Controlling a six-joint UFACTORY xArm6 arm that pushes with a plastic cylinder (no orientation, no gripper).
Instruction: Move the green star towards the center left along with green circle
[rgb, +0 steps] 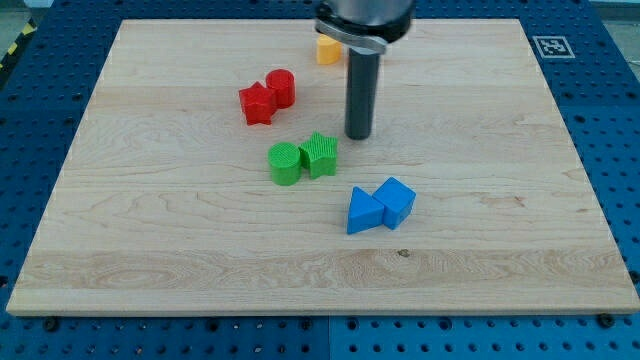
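Left of green circle (285, 164) the board (150, 220) lies open — red blocks (267, 96) crowd above

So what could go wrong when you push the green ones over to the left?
My tip sits up and to the right of the green star, so an off-centre push might spin it away from the green circle touching it. The pair could split apart. A push angled towards the view's top might also bump the red blocks just above.
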